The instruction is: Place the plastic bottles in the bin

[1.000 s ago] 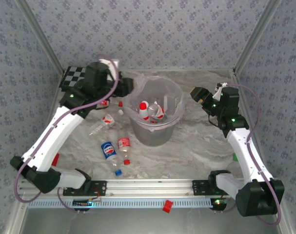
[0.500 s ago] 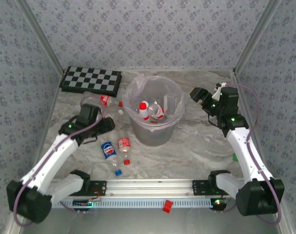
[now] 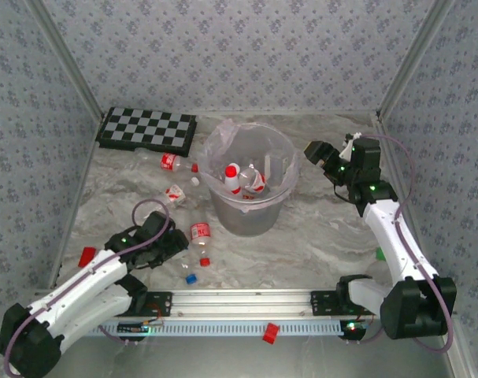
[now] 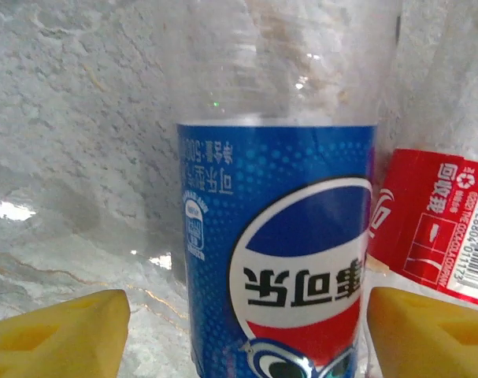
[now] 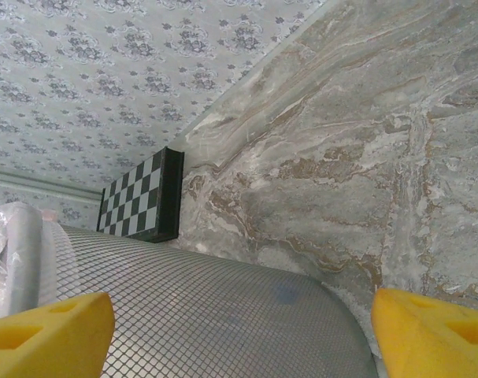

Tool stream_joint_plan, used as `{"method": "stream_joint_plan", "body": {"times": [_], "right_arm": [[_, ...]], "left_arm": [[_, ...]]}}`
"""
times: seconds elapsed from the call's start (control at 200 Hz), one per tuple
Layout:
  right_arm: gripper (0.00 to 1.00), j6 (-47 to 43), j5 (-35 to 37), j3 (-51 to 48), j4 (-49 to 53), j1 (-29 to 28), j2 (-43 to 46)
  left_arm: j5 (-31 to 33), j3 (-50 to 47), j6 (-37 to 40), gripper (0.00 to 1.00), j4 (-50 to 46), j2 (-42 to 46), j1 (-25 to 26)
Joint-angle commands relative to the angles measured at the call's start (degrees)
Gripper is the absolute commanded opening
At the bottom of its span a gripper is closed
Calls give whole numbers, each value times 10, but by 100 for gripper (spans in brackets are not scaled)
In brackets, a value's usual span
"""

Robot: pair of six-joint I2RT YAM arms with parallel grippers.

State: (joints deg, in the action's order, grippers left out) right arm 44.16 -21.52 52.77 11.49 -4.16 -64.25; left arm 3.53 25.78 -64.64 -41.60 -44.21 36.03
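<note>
Bottle point(image 4: 278, 236) sits inside released left end effector point(image 4: 242, 335); right end effector point(image 5: 240, 335) released near bin point(image 3: 246, 220).

We see a flat black-and-white chequered board point(image 3: 148, 130) lying at the far left corner of the grey marbled tabletop point(image 3: 325, 236), close to the flower-patterned back wall point(image 3: 239, 55). Near the left edge lies a small red piece point(image 3: 87, 256), perhaps a loose cap, and by the right edge a small green bit point(image 3: 379, 253) too small for us to name. Along the near edge runs a metal rail point(image 3: 246, 303), with another red piece point(image 3: 271, 332) on the ledge just below it.
</note>
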Motion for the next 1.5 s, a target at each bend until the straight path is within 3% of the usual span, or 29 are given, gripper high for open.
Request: {"method": "stream_joint_plan", "body": {"times": [0.0,0.1,0.235,0.47,0.585,0.725,0.82,0.955,1.124,1.319,1.499], "right_arm": [[86,-4,-1,19,-5,-4,9],[87,-4,-2,21,-5,-7,8],[87,-5,-5,22,-2,-8,11],[87,-14,-3,39,21,-4,39],[86,-49,-25,91,48,-4,43],[86,-77,-108,199,54,-10,23],[86,-93,-180,269,47,-39,-8],[86,-169,-251,403,126,-136,-83],[87,-247,-192,528,204,-254,-158],[99,-260,-126,612,269,-298,-244],[98,-272,-138,653,299,-331,-302]], "left_arm": [[16,-16,-33,70,47,10,2],[9,-29,-41,58,75,11,2],[30,1,-26,44,33,28,3],[92,124,44,40,-53,70,2],[102,213,130,40,-53,46,0],[44,326,321,39,18,-11,0],[-10,394,420,32,57,-52,0],[-96,444,510,30,94,-90,9],[-113,456,571,28,113,-100,42],[-114,457,579,25,138,-92,64],[-108,462,592,21,145,-90,65]]}}
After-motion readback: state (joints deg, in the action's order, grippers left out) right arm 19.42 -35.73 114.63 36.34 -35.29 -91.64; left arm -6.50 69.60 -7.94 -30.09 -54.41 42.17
